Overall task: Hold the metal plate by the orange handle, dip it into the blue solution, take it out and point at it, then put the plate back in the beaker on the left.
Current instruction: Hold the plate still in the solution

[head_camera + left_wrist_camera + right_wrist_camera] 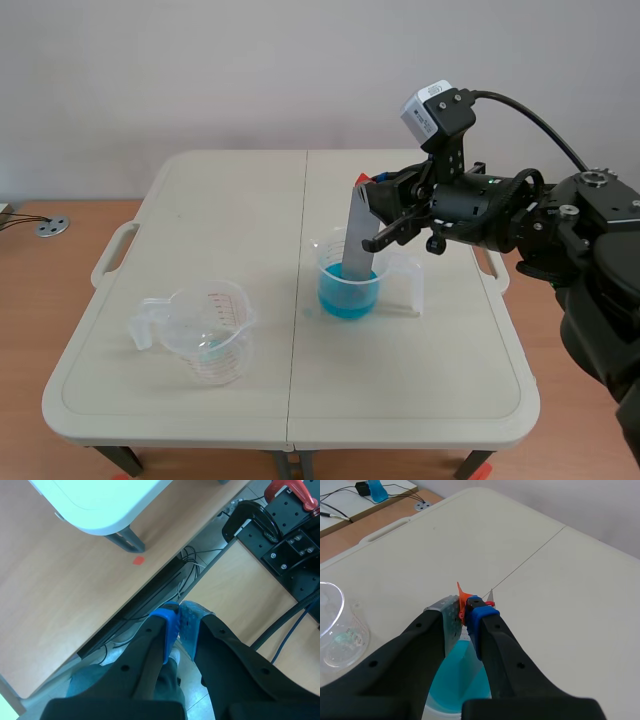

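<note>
Scene view: right gripper (375, 195) is clamped on the orange handle (363, 179) of the metal plate (356, 245). The plate stands tilted, its lower end dipped in the blue solution (345, 300) inside the right beaker (374, 288), just right of the centre seam of the table (200, 200). Left beaker (205, 335) (faint bluish trace at its bottom) stands near the front-left corner. Left gripper (178, 622): pads pressed together on nothing, off the table, above the floor.

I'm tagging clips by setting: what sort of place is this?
Likely a robot lab staged for chemistry: a folding table, a beaker of blue solution, and the right gripper holding a metal plate in it.
</note>
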`<move>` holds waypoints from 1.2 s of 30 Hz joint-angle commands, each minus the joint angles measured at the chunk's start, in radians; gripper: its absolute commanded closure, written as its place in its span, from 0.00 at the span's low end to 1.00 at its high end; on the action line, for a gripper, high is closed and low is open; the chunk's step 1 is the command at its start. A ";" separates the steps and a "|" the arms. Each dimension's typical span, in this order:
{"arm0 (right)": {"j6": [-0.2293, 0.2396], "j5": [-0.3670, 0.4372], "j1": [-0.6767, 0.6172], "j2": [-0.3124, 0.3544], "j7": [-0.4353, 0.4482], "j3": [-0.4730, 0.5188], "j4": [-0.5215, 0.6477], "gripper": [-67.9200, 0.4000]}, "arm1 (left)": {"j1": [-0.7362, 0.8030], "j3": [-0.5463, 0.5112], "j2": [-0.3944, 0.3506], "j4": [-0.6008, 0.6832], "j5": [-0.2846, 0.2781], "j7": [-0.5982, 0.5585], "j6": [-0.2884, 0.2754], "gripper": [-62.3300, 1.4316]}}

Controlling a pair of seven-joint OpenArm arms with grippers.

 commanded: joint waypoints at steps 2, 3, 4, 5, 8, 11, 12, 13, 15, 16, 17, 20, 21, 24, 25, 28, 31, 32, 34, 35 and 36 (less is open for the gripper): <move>0.012 -0.001 0.012 -0.001 -0.003 0.000 0.001 0.97 | -0.003 0.003 0.005 0.007 -0.005 -0.011 -0.003 0.96; 0.012 -0.001 0.012 -0.001 -0.003 0.000 0.001 0.97 | -0.003 0.003 0.005 0.007 -0.005 -0.010 -0.003 0.96; 0.012 -0.001 0.012 -0.001 -0.003 0.000 0.001 0.97 | -0.003 0.003 0.005 0.007 -0.005 -0.010 -0.003 0.96; 0.012 -0.001 0.012 -0.001 -0.003 0.000 0.001 0.97 | -0.003 0.003 0.005 0.007 -0.005 -0.010 -0.003 0.96; 0.012 -0.001 0.012 -0.001 -0.003 0.000 0.001 0.97 | -0.003 0.003 0.005 0.007 -0.005 -0.008 -0.003 0.96; 0.012 -0.001 0.012 -0.001 -0.003 0.000 0.001 0.97 | -0.003 0.003 0.005 0.007 -0.005 -0.004 -0.003 0.96; 0.012 -0.001 0.012 -0.001 -0.003 0.000 0.001 0.97 | -0.003 0.003 0.005 0.007 -0.005 -0.001 -0.003 0.96; 0.012 -0.001 0.012 -0.001 -0.003 0.000 0.001 0.97 | -0.003 0.003 0.005 0.007 -0.005 0.002 -0.003 0.96; 0.012 -0.001 0.012 -0.001 -0.003 0.000 0.001 0.97 | -0.003 0.003 0.005 0.007 -0.005 0.003 -0.003 0.96; 0.012 -0.001 0.012 -0.001 -0.003 0.000 0.001 0.97 | -0.003 0.003 0.005 0.007 -0.005 0.003 -0.003 0.96; 0.012 -0.001 0.012 -0.001 -0.003 0.000 0.001 0.97 | -0.003 0.003 0.005 0.007 -0.005 0.003 -0.003 0.96; 0.012 -0.001 0.012 -0.001 -0.003 0.000 0.001 0.97 | -0.003 0.003 0.005 0.007 -0.005 0.002 -0.003 0.96; 0.012 -0.001 0.012 -0.001 -0.003 0.000 0.001 0.97 | -0.003 0.003 0.005 0.007 -0.005 0.002 -0.003 0.96; 0.012 -0.001 0.012 -0.001 -0.003 0.000 0.001 0.97 | -0.003 0.003 0.005 0.007 -0.005 0.002 -0.003 0.96; 0.012 -0.001 0.012 -0.001 -0.003 0.000 0.001 0.98 | -0.003 0.003 0.005 0.007 -0.005 0.002 -0.003 0.96; 0.012 -0.001 0.012 -0.001 -0.003 0.000 0.001 0.97 | -0.003 0.003 0.005 0.007 -0.005 0.002 -0.003 0.96; 0.012 -0.001 0.012 -0.001 -0.003 0.000 0.001 0.97 | -0.003 0.003 0.005 0.007 -0.005 0.002 -0.003 0.96; 0.012 -0.001 0.012 -0.001 -0.003 0.000 0.001 0.97 | -0.003 0.003 0.005 0.007 -0.005 0.002 -0.003 0.96; 0.012 0.000 0.014 -0.001 -0.003 0.000 0.001 0.97 | -0.003 0.003 0.005 0.007 -0.005 0.002 -0.003 0.96; 0.012 0.000 0.014 0.000 -0.004 0.000 0.001 0.97 | -0.004 0.003 0.005 0.007 -0.005 0.002 -0.003 0.96; 0.012 0.004 0.015 0.000 -0.003 0.000 0.001 0.97 | -0.006 0.003 0.005 0.007 -0.005 0.003 -0.005 0.96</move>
